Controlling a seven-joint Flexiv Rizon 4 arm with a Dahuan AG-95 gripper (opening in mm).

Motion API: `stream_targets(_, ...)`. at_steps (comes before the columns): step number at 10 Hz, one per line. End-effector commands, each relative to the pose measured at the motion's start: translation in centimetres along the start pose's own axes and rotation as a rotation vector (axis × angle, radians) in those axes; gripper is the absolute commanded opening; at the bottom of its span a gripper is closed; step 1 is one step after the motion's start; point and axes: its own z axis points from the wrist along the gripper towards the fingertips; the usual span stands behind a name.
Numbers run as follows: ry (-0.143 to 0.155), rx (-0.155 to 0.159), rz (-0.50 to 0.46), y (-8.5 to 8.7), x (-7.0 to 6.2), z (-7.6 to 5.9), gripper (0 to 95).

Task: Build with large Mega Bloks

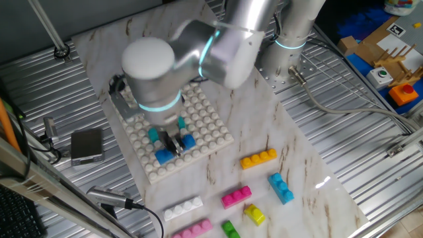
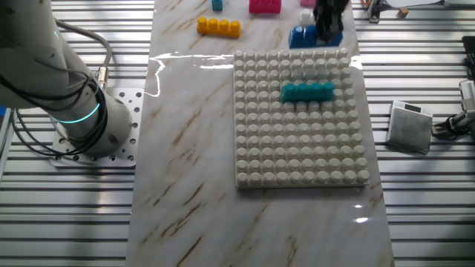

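Note:
My gripper (image 1: 174, 143) is over the near edge of the white studded baseplate (image 1: 211, 125), its fingers shut on the middle of a blue brick (image 1: 162, 156). The brick hangs well above the plate; it does not touch. In the other fixed view the gripper (image 2: 327, 21) and blue brick (image 2: 301, 35) are at the top edge of the baseplate (image 2: 297, 148). A teal four-stud brick (image 2: 306, 92) sits on the plate, just behind the gripper (image 1: 154, 134). Loose on the table lie orange (image 1: 258, 158), blue (image 1: 281, 187), magenta (image 1: 236, 196), yellow (image 1: 254, 213), green (image 1: 230, 229), white (image 1: 183, 208) and pink (image 1: 193, 229) bricks.
A grey box (image 1: 86, 145) with cables lies on the metal slats left of the plate; it also shows in the other fixed view (image 2: 410, 124). The arm's base (image 2: 96, 122) stands beside the marble board. Cardboard and coloured items (image 1: 386, 56) sit at the far right.

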Motion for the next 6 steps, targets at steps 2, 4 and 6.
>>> stream_targets(2,0.003,-0.003,-0.026,-4.1,0.4,0.1,0.0)
stream_targets(4,0.003,-0.002,-0.043,-5.2,0.6,0.0,0.0)
stream_targets(6,0.002,0.0,-0.048,-5.8,1.0,-0.5,0.0)
